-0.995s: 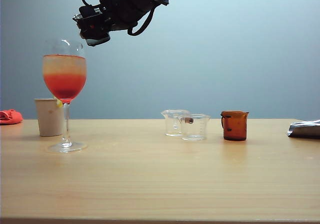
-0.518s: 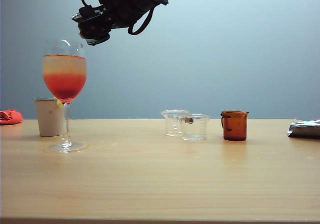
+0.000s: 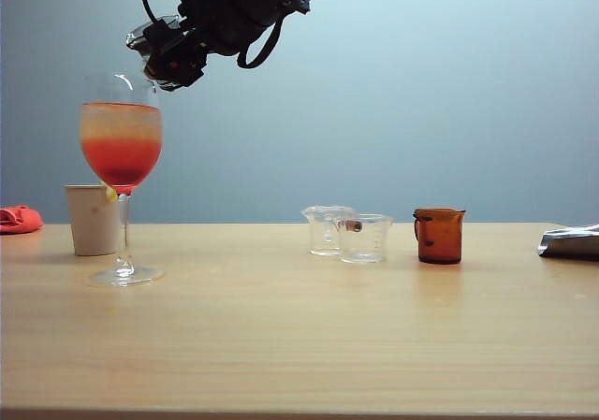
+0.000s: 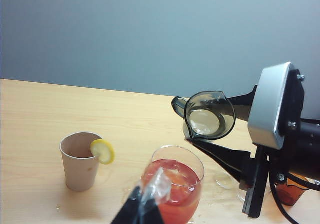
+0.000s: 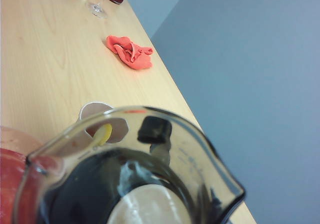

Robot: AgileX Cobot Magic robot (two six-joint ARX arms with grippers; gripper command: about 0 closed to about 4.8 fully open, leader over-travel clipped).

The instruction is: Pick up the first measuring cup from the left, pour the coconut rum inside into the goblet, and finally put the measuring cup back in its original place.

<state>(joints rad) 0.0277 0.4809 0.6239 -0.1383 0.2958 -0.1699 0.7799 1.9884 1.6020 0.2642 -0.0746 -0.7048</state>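
Smoky dark-grey translucent measuring cup (image 4: 209, 115) with side handle and pouring lip, tipped on its side above the goblet (image 4: 172, 184), clamped in the right tool (image 4: 220, 126); pale base showing through its mouth. Goblet upright on the tabletop (image 3: 299, 326), layered red-orange. Left tool (image 4: 142, 209) high above the tabletop, tips apparently together on clear film
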